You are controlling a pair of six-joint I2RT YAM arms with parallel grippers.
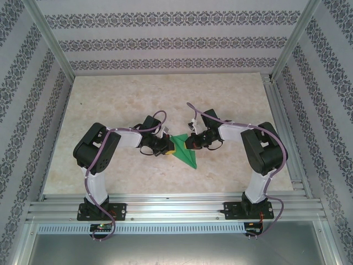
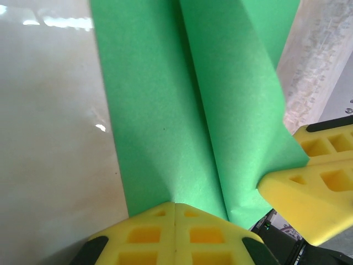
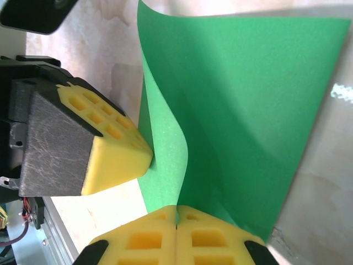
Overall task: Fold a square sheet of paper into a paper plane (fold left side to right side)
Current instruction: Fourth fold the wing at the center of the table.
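a: where does the green sheet [image 1: 183,150] lie?
b: about the middle of the desk [image 1: 110,105], a little toward the near edge and directly between the two arms. from above it reads as a pointed shape. its long axis runs from the far left down to a tip aimed at the near right corner.

a: state of the left pincer [image 2: 175,234]?
b: closed. the yellow pads [image 2: 209,237] meet at a seam with the sheet's edge clamped in it. a crease slants up the paper to the right of that seam.

a: and the right pincer [image 3: 176,237]?
b: also closed on the sheet, gripping the opposite side. beside it the paper rises off the desk in a soft s-curve, so that part is lifted and not flat.

a: what relation decides the next move?
b: the sheet spans the gap, with each pincer touching its own side, so neither arm is nearer. judged from the task, the left-held side must stay put while the right pincer moves the lifted part.

a: materials?
b: the paper is thin, matte and faintly grainy, and it bends easily. the pads look like foam with square moulded cells. the desk is pale, marbled and glossy, with glare spots.

a: risk?
b: probably a skewed crease if the two grips pull unevenly.
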